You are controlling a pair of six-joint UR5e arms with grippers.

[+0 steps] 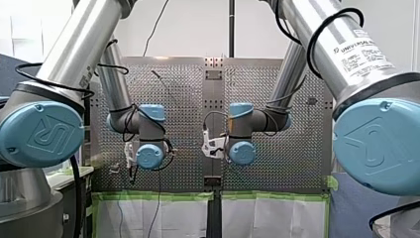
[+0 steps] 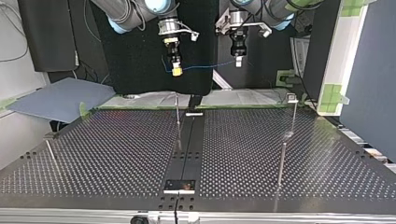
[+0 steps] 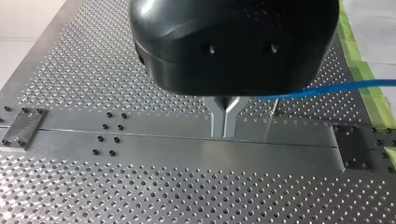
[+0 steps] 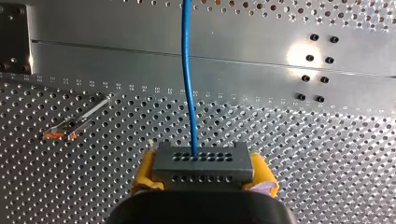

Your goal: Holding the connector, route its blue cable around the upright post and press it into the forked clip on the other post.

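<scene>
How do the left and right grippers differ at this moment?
My right gripper has yellow pads; my left gripper has bare metal fingers. My right gripper clamps the grey connector; my left gripper's fingers are closed with no connector, the blue cable running up to them. Both hang above the perforated table, pointing down.

A perforated desk (image 2: 116,154) has a smooth metal strip (image 3: 163,144) down its middle, green tape (image 1: 158,195) along one edge, and a grey-blue sheet (image 2: 60,98) lying beside it.
</scene>
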